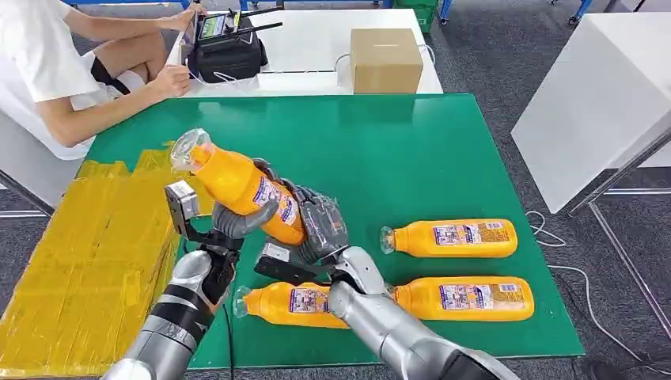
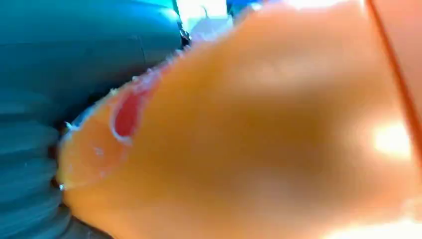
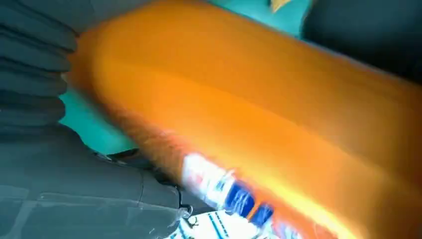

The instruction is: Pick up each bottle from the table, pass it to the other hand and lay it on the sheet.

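You have the orange bottle [image 1: 241, 188] tilted in the air, cap toward the yellow sheet [image 1: 87, 253], with the left hand [image 1: 237, 223] wrapped around it and the right hand [image 1: 320, 229] open beside it, above the green table's [image 1: 411, 150] near-left part, three more bottles [image 1: 451, 237] lying to the right.

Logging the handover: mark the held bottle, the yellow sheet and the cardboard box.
held bottle [image 1: 237, 188], head view, orange body above the label
yellow sheet [image 1: 87, 245], head view, bare middle
cardboard box [image 1: 385, 62], head view, front face

held bottle [image 1: 237, 187]: glossy orange plastic, clear cap | table mat [image 1: 411, 150]: matt green | box [image 1: 384, 60]: brown cardboard
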`<state>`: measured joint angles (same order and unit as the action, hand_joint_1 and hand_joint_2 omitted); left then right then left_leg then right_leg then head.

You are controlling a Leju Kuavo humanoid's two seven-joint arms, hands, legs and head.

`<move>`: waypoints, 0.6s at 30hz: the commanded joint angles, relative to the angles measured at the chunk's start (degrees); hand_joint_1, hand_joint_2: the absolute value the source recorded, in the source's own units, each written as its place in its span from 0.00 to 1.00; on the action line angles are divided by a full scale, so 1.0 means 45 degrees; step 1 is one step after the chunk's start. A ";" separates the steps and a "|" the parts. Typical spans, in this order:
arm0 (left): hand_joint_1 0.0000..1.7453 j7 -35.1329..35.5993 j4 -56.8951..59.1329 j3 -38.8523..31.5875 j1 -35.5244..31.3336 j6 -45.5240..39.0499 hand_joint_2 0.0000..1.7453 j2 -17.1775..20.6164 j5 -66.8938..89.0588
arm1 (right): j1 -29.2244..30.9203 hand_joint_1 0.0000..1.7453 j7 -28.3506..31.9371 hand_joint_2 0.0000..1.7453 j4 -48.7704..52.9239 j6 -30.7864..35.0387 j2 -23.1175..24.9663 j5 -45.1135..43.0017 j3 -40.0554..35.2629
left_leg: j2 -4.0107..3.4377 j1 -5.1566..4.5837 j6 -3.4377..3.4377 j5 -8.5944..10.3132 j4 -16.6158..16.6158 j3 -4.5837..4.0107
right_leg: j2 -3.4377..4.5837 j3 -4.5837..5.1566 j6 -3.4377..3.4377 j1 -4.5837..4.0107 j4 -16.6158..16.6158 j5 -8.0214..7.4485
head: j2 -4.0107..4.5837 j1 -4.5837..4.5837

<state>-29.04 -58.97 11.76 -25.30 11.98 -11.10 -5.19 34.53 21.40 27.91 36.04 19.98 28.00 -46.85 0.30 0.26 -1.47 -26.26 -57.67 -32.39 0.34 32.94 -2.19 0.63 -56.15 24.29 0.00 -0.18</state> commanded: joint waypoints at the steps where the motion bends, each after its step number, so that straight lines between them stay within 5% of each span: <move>1: 1.00 -0.0168 -0.1985 -0.1505 0.0085 -0.6060 1.00 -0.0172 0.2875 | -0.3702 0.00 0.1723 0.00 0.7235 -0.0863 -0.0728 0.0404 0.3854 | 0.0009 0.0034 0.0014 -0.0036 -0.0019 0.0027 | -0.0024 -0.0046 0.0019 -0.0037 0.0004 0.0029 | 0.0000 0.0020; 5: 1.00 -0.0327 -0.1696 -0.1967 -0.0165 -0.9248 1.00 0.0030 0.6017 | -0.4839 0.00 0.1930 0.00 1.0372 -0.1662 -0.0969 0.0107 0.4385 | -0.0026 0.0029 0.0018 -0.0048 0.0001 0.0048 | 0.0011 -0.0058 0.0023 -0.0030 0.0007 0.0034 | 0.0000 0.0015; 9: 1.00 0.0137 -0.1034 -0.2521 -0.0752 -1.1153 1.00 0.0299 0.8213 | -0.5343 0.00 0.2217 0.00 1.2208 -0.1526 -0.1138 -0.0166 0.4482 | 0.0109 0.0017 0.0009 -0.0005 -0.0014 -0.0049 | -0.0102 0.0014 0.0009 -0.0017 -0.0004 0.0019 | 0.0000 0.0009; 13: 1.00 0.0557 -0.0278 -0.6215 -0.1676 -1.1551 1.00 -0.0213 1.3965 | -0.5775 0.00 0.2663 0.00 1.3844 -0.1147 -0.1378 -0.0859 0.4561 | 0.0021 0.0027 0.0014 -0.0023 -0.0019 -0.0015 | -0.0042 -0.0004 0.0017 -0.0026 -0.0004 0.0011 | 0.0000 0.0010; 14: 1.00 0.1161 -0.0539 -0.7365 -0.1861 -1.1551 1.00 -0.0373 1.6592 | -0.5798 0.00 0.2842 1.00 1.4097 -0.1022 -0.1404 -0.1006 0.4504 | 0.0033 0.0017 0.0013 -0.0007 -0.0011 -0.0042 | -0.0051 0.0024 0.0014 -0.0015 -0.0005 0.0005 | 0.0000 0.0005; 18: 1.00 0.2217 -0.0441 -0.8006 -0.2020 -1.1551 1.00 0.0131 1.9640 | -0.5775 0.00 0.2995 1.00 1.4550 -0.0811 -0.1494 -0.1137 0.4272 | -0.0006 0.0015 0.0021 -0.0012 -0.0003 -0.0015 | -0.0017 0.0010 0.0018 -0.0014 -0.0004 0.0006 | 0.0000 0.0005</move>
<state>-24.27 -65.68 -7.33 -28.19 -39.76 -10.97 66.07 9.76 33.81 82.50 31.26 16.70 24.11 -28.24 0.36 0.27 -1.43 -26.23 -57.66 -32.58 0.19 33.08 -2.18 0.63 -56.15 24.29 0.00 -0.15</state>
